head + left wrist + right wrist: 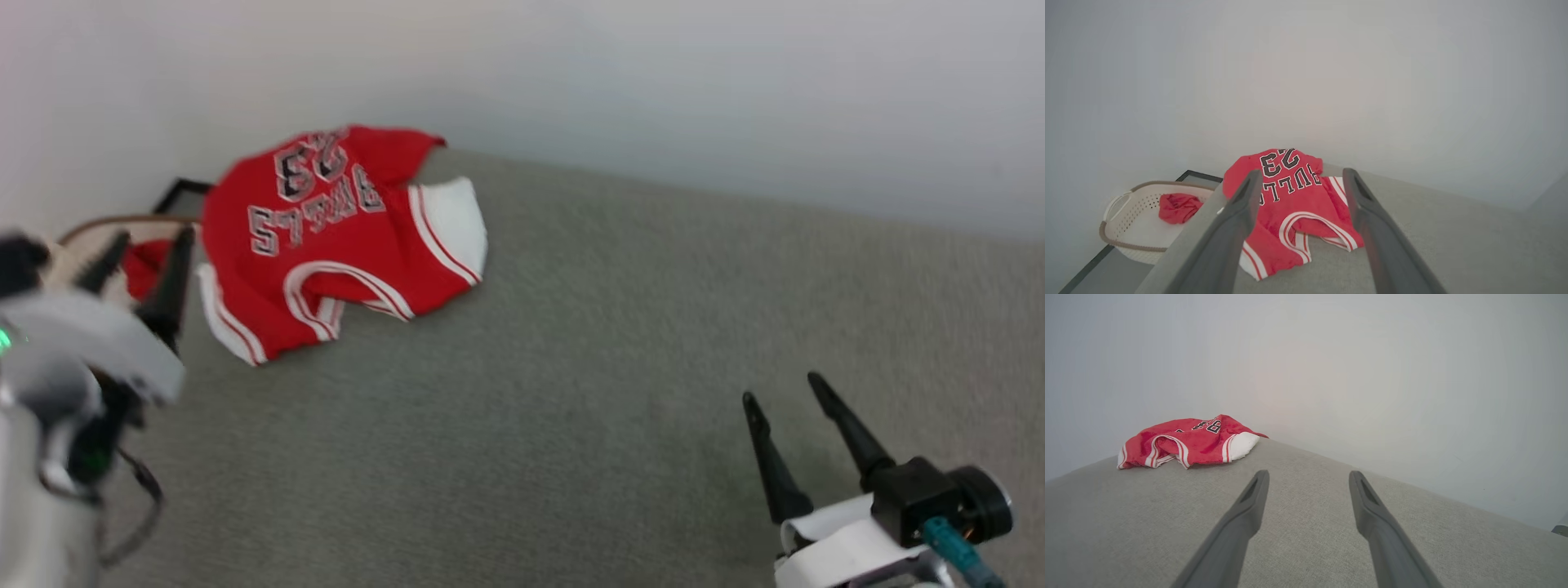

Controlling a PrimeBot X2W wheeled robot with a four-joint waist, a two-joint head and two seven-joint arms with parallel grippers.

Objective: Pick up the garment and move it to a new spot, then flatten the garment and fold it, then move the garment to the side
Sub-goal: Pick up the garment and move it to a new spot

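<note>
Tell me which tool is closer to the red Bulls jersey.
Left. The left tool, open, sits close by the jersey's left edge; the right tool, also open, hangs well off to its right, over grey upholstery.

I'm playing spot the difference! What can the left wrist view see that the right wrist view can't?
Left wrist view's extras: the left pincer, open, a white basket beside the grey surface, and a small red cloth lying in it. Right wrist view's extras: the right pincer, open, and a small dark thing at the far right edge, too small to tell. Both: the red jersey crumpled on the grey surface, and the pale wall behind.
</note>
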